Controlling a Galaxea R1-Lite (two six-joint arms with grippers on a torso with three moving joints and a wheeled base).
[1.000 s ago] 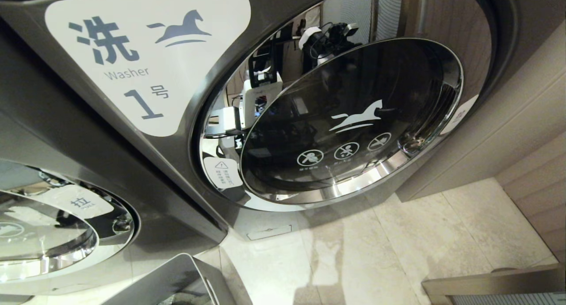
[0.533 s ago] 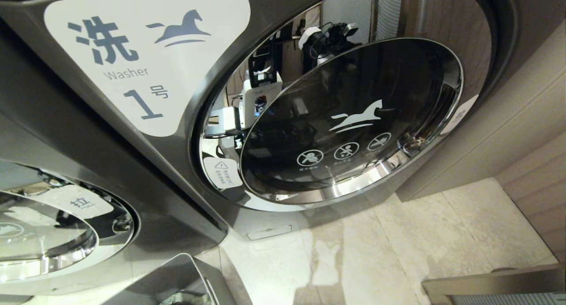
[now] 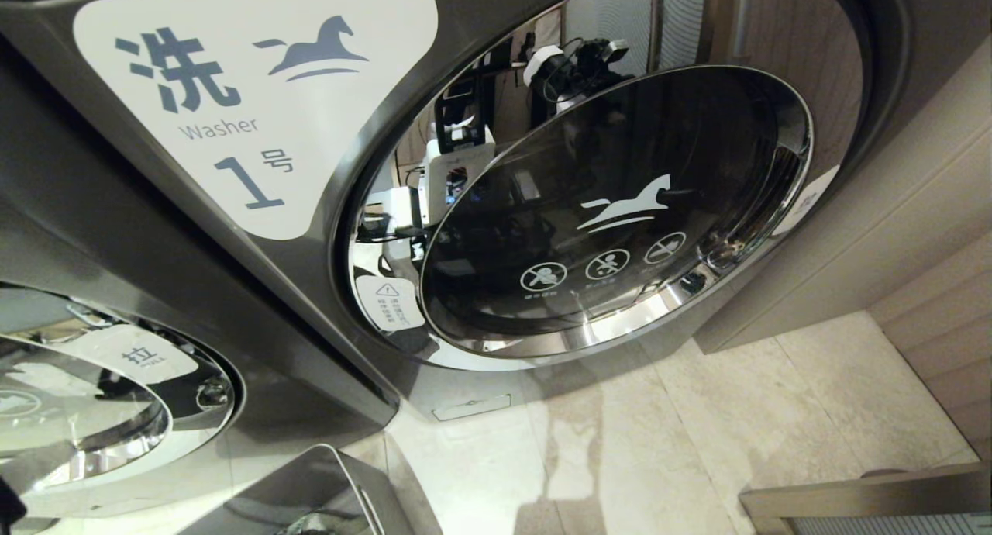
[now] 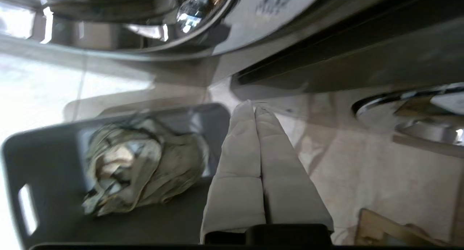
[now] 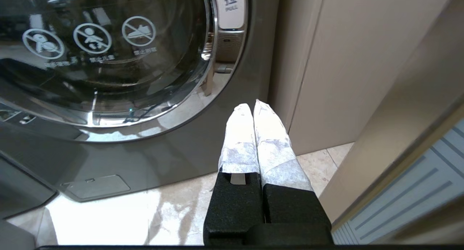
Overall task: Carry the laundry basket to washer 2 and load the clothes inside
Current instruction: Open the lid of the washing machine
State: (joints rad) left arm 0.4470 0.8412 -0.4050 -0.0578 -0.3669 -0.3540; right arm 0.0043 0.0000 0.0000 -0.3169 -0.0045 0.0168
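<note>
The grey laundry basket [image 4: 47, 163] stands on the floor in front of the washers; only its corner [image 3: 310, 488] shows in the head view. The crumpled grey-green clothes [image 4: 141, 170] lie inside it. My left gripper [image 4: 255, 107] hangs above the basket's rim beside the clothes, shut and holding nothing. My right gripper [image 5: 252, 107] is shut and empty, low by the right bottom corner of the washer labelled "1" [image 3: 256, 108]. To that washer's left a second washer shows only its chrome-ringed door [image 3: 116, 411]; no number shows, so washer 2 cannot be confirmed.
Washer 1's round glass door [image 3: 612, 209] is closed, with its pull tab [image 5: 230, 7] on the right. A beige cabinet wall [image 5: 344, 79] stands right of the washer. Marble floor tiles [image 3: 659, 457] lie in front. A metal-framed edge [image 3: 860, 496] is at the lower right.
A dark part of my left arm has come into the head view's lower left edge, and shadows inside the basket have shifted. The washers, basket and right arm are unmoved.
</note>
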